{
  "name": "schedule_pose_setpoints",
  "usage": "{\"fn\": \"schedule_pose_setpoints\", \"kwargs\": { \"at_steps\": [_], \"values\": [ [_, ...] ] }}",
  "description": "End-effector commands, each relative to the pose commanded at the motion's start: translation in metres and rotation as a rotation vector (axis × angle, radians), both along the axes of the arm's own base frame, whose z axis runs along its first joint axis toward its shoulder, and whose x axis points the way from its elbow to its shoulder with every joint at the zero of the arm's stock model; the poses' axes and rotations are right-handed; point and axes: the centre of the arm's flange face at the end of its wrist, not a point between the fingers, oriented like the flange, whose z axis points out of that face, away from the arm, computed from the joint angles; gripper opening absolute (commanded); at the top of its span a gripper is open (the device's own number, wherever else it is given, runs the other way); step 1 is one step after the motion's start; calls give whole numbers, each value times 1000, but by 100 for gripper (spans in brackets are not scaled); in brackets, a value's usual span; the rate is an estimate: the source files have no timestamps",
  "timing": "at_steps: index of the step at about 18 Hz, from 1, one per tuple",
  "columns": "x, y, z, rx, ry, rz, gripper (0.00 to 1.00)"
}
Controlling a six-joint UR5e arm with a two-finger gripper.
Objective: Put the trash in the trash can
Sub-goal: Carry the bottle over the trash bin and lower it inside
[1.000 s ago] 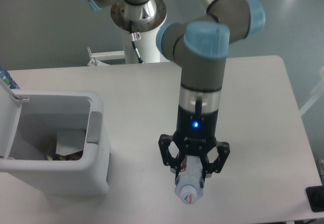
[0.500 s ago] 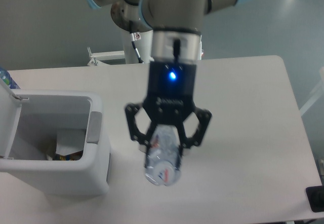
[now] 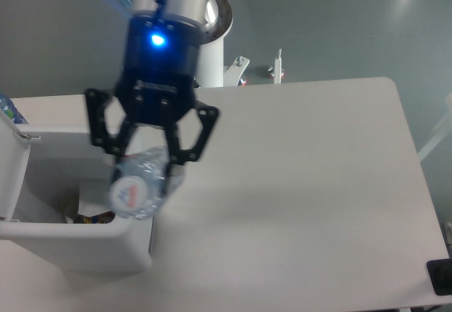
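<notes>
My gripper [image 3: 147, 158] hangs high, close to the camera, shut on the trash, a clear plastic bottle [image 3: 138, 183] with a white cap marked in red and blue. The bottle hangs cap end toward the camera, over the right rim of the trash can [image 3: 42, 245]. The trash can is a white boxy bin at the table's left front, its lid [image 3: 13, 167] swung open at the left. Some paper and coloured scraps lie inside it. The grey tab on its rim is hidden behind the bottle.
The arm's base column [image 3: 205, 51] stands behind the table's far edge. The white table [image 3: 304, 199] spreads to the right of the bin. A dark object [image 3: 441, 277] sits at the front right corner. A blue-capped item [image 3: 10, 111] peeks in at the left edge.
The gripper has carried the bottle up and left, from the table's front middle to above the bin's right rim. It looks larger now, nearer the camera.
</notes>
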Motion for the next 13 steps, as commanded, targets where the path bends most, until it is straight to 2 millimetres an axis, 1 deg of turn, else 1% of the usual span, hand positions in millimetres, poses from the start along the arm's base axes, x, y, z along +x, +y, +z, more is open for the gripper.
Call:
{"fn": "schedule_pose_setpoints", "kwargs": {
  "at_steps": [2,4,6,9,12,13],
  "values": [
    [25,12,-16,-24,-15,-44,52],
    [30,15,-36,-56,-36,-53,52],
    [44,19,-58,-93,-54,-79,52],
    [52,25,-78,-123,-77,-91,54],
    [54,26,-86,-136,-85,-94,60],
    [54,25,-90,-142,-89,-94,60]
  ]
}}
